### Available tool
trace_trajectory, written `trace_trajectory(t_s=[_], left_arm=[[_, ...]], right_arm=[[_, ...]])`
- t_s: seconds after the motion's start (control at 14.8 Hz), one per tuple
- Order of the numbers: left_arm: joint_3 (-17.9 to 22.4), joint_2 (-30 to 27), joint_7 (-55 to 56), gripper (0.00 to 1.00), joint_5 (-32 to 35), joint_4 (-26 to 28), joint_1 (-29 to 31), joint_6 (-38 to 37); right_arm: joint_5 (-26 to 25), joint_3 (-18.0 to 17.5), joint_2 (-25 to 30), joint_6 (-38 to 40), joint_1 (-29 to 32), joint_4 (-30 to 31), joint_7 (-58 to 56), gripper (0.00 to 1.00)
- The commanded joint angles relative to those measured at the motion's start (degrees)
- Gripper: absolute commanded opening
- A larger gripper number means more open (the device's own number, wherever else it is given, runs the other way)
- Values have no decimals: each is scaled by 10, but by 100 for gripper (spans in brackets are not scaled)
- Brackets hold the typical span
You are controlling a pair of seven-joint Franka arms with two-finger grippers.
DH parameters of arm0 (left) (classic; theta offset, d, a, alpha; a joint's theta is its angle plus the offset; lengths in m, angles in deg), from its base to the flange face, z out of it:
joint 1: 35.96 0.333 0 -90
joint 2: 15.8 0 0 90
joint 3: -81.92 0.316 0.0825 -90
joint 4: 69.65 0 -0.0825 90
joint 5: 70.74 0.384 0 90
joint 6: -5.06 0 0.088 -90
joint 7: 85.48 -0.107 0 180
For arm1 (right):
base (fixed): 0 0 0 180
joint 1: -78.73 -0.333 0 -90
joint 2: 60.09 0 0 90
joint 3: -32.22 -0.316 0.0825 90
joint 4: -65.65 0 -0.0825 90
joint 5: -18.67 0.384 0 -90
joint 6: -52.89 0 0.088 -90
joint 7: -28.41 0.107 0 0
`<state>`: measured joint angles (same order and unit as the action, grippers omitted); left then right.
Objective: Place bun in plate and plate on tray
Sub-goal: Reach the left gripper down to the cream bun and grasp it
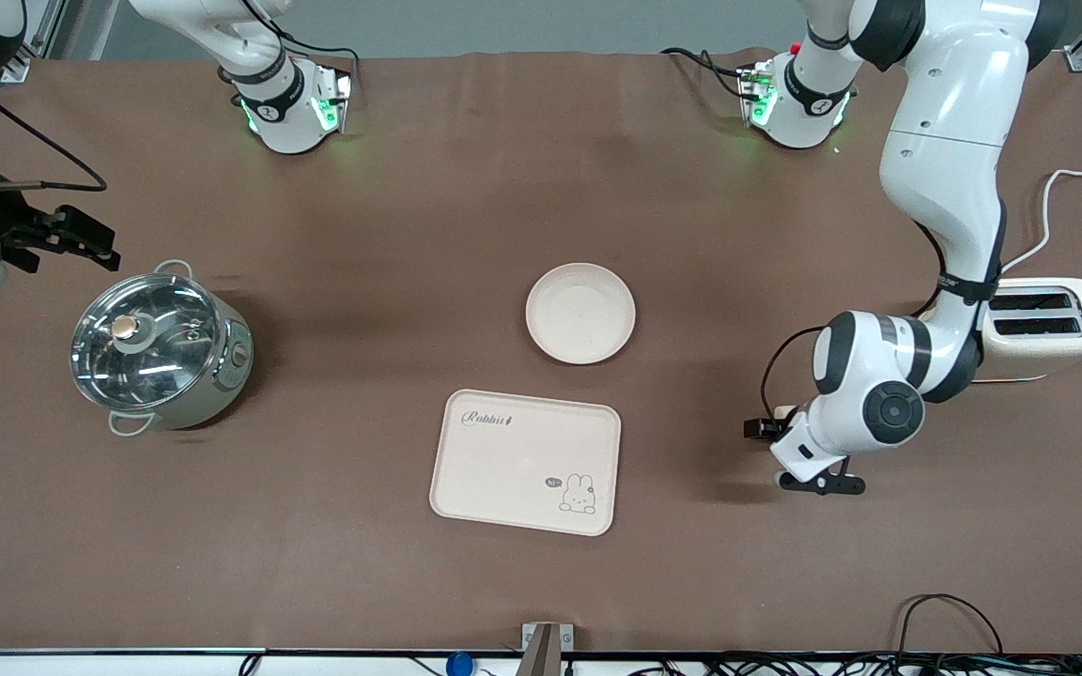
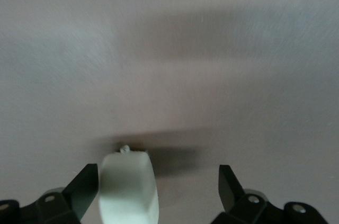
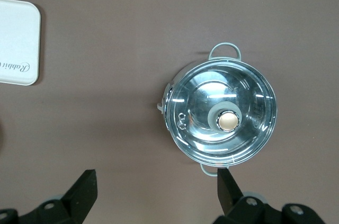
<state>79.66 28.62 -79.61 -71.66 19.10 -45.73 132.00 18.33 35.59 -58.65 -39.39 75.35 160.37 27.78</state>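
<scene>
The small cream-white bun (image 2: pixel 128 187) lies on the brown table between the fingers of my left gripper (image 2: pixel 159 171), close to one finger and apart from the other. My left gripper (image 1: pixel 821 484) is open and low over the table at the left arm's end, next to the toaster; in the front view it hides the bun. The round plate (image 1: pixel 580 313) is empty at the table's middle. The Rabbit tray (image 1: pixel 527 460) lies empty, nearer the front camera than the plate; its corner also shows in the right wrist view (image 3: pixel 16 41). My right gripper (image 1: pixel 81 239) (image 3: pixel 156 173) is open and empty, up beside the pot.
A cream-white pot with a glass lid (image 1: pixel 158 349) (image 3: pixel 222 118) stands at the right arm's end of the table. A cream toaster (image 1: pixel 1053 324) stands at the left arm's end, beside the left arm's elbow. Cables run along the table's front edge.
</scene>
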Motion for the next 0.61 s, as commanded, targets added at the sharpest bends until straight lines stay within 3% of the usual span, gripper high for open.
trace_trajectory(t_s=[0.0,0.14,0.2,0.54], left_arm=[[-6,-18,2,100,-8,39,6,15],[-6,-25,2,100,-8,48,7,15],[-6,-27,2,93,-8,48,8,15],[-7,-29,10,37,-8,49,3,14]], right_arm=[[-3,0,-4,18,3,-1,5,100],[-3,1,-15,33,5,-1,2,100],[-3,1,-17,36,8,-1,2,100],[-3,1,-20,50,11,-2,2,100]])
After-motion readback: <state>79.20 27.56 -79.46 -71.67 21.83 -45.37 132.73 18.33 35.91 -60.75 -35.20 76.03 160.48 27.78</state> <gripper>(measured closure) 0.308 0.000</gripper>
